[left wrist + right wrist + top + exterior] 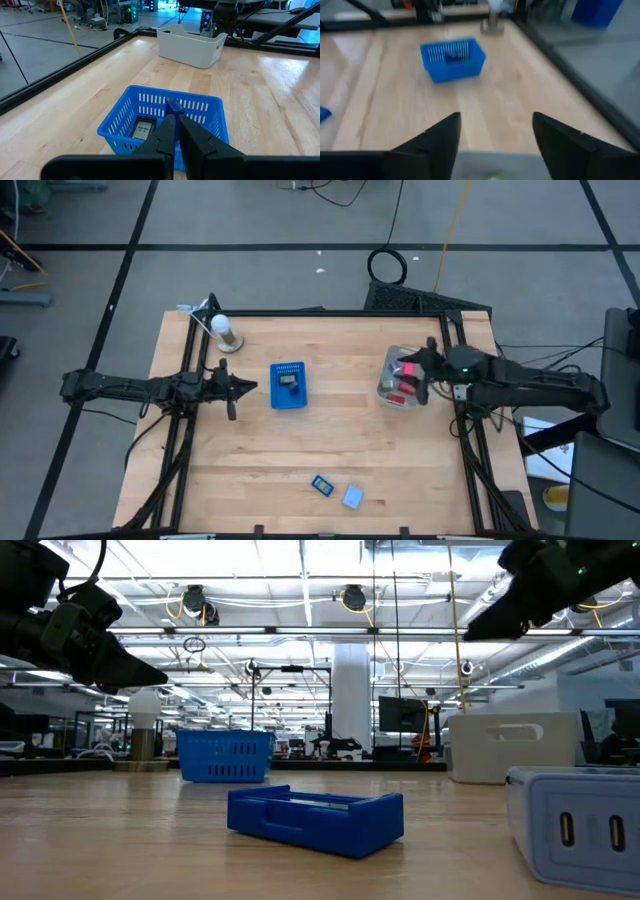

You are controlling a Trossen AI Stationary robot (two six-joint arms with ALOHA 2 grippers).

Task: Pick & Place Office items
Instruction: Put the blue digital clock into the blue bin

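Your right gripper [432, 372] hangs with fingers apart and empty over the translucent grey bin [390, 388] at the table's right, and is closing as it draws back to the right, away from the bin. The left gripper [245, 387] waits pressed together, holding nothing, just beside the blue slotted basket [289, 386]; two more blue pieces [322, 485] lie near the front edge. The pale wooden table [340, 440] stands in an open workshop with taped grey flooring and ceiling strip lights.
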